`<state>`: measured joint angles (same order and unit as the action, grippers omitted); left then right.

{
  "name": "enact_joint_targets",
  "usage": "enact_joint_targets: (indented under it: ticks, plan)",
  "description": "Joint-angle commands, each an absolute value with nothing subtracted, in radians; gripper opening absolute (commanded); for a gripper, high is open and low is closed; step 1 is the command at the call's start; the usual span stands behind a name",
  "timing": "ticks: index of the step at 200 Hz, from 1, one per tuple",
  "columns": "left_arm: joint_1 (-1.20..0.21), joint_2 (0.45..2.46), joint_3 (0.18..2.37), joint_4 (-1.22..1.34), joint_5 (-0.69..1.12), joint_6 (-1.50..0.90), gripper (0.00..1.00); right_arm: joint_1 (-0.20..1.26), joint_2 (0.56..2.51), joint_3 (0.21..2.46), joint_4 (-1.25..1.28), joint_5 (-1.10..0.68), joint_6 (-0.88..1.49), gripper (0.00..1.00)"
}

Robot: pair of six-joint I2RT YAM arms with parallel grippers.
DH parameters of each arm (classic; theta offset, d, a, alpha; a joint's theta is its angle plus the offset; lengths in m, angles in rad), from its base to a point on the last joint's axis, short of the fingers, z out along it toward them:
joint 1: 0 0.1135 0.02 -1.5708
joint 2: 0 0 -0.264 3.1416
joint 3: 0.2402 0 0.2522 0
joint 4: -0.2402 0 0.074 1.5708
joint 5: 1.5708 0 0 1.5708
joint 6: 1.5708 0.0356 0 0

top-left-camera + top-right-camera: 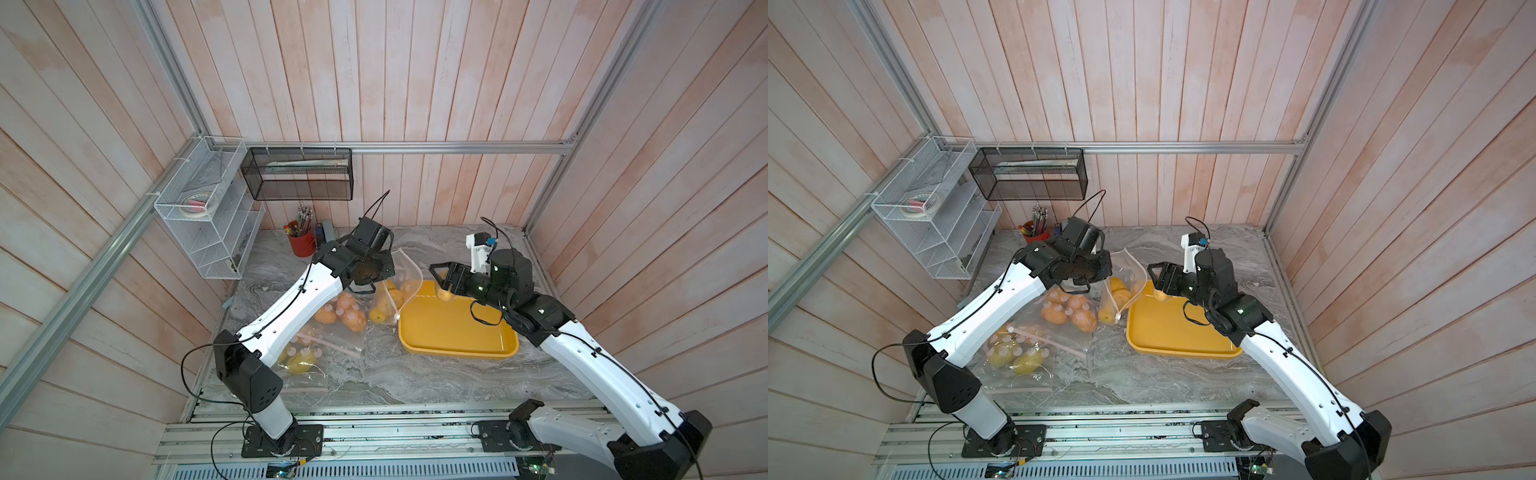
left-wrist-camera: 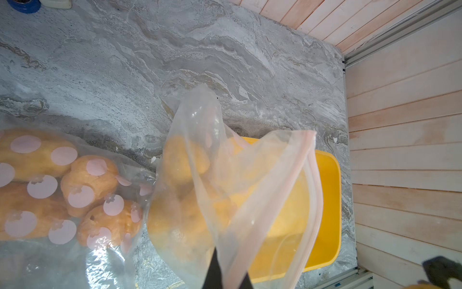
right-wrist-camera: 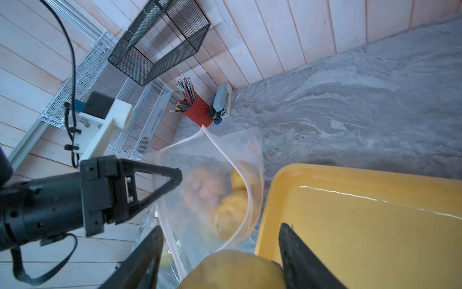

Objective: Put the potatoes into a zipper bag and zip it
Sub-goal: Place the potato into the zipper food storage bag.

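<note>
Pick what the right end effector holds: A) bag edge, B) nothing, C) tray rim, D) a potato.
D: a potato sits clamped between the fingers of the right end effector, by the tray; the left end effector pinches the bag.

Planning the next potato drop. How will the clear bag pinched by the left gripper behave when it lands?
Probably floppy: the clear bag sags and creases below the left gripper pinching its rim. Held on one side only, its mouth may fold. The potatoes inside likely weigh its bottom down.
</note>
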<state>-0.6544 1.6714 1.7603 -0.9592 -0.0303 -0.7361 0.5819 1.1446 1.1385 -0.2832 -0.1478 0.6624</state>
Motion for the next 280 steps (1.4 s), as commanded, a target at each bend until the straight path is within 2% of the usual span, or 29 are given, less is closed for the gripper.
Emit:
enact_joint_targets:
  ticks: [1,85,134,185,258,280]
  plan:
    - [-0.649,1.642,1.747,-0.937,-0.034,-0.720,0.00,0.612,1.238,1.198,-0.217,-0.175,0.635,0.40]
    - [-0.649,1.631,1.741,-0.930,-0.027,-0.717,0.00,0.690,1.507,1.363,-0.177,-0.130,0.597,0.38]
    - [-0.649,1.627,1.739,-0.927,-0.025,-0.716,0.00,0.693,1.565,1.362,-0.178,-0.093,0.598,0.40]
    - [-0.649,1.624,1.738,-0.926,-0.025,-0.715,0.00,0.712,1.558,1.335,-0.173,-0.062,0.591,0.62]
    - [-0.649,1.625,1.738,-0.927,-0.025,-0.715,0.00,0.739,1.514,1.330,-0.197,-0.032,0.588,0.88]
    - [-0.647,1.626,1.738,-0.928,-0.027,-0.716,0.00,0.747,1.494,1.339,-0.215,-0.015,0.582,0.90]
